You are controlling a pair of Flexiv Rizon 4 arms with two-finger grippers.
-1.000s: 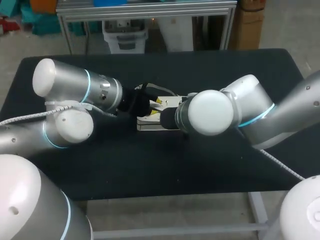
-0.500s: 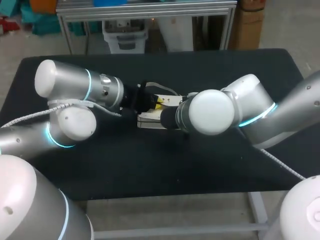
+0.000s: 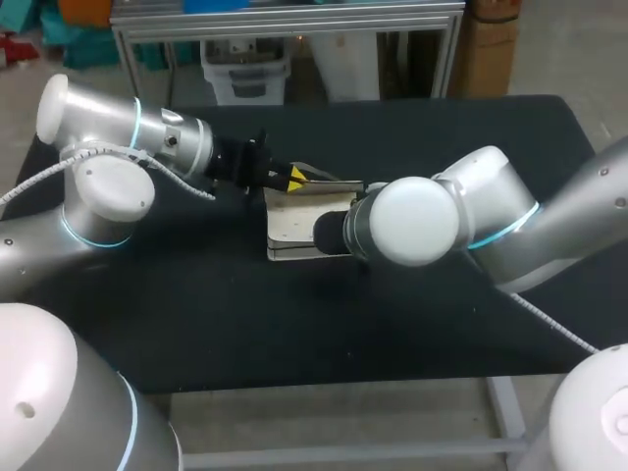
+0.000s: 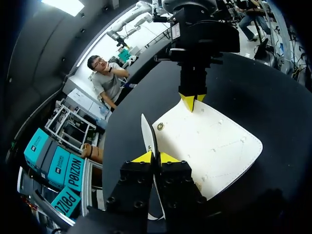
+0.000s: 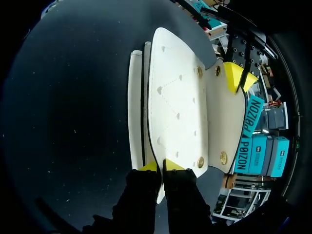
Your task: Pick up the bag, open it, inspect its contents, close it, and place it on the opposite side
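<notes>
Left wrist view: flat, smooth white bag (image 4: 209,141), rounded corners.

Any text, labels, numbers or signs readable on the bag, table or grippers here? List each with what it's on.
Bag: no print at all.
Table: no text.
Right gripper: a small pale sticker on its body, too small to read.
Left gripper: none visible.

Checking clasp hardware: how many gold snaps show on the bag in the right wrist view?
4 gold snaps on the bag: two at the end by the left gripper, two beside the right gripper. Others may be hidden.
</notes>
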